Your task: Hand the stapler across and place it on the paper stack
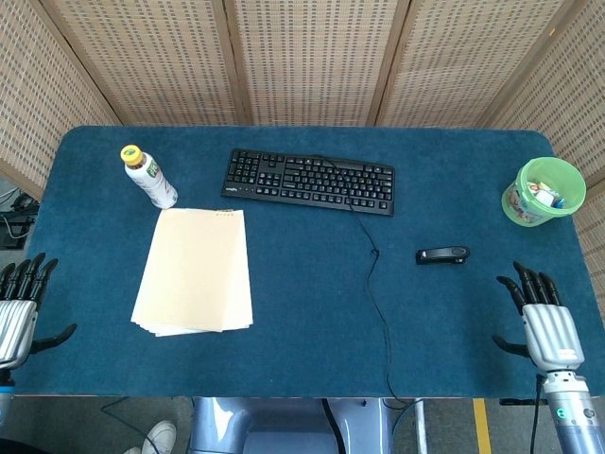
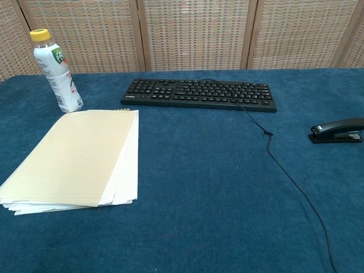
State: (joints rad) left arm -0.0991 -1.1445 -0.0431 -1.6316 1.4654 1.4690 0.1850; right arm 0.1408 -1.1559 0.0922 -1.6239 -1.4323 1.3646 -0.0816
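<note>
A black stapler lies on the blue table at the right; the chest view shows the stapler near its right edge. The cream paper stack lies flat at the left, also seen as the paper stack in the chest view. My right hand sits at the table's front right corner, fingers spread and holding nothing, well in front of and to the right of the stapler. My left hand is at the front left edge, fingers apart and empty. Neither hand shows in the chest view.
A black keyboard lies at the back centre, its cable running toward the front edge between stapler and paper. A white bottle with a yellow cap stands behind the paper. A green cup holding small items stands at the far right.
</note>
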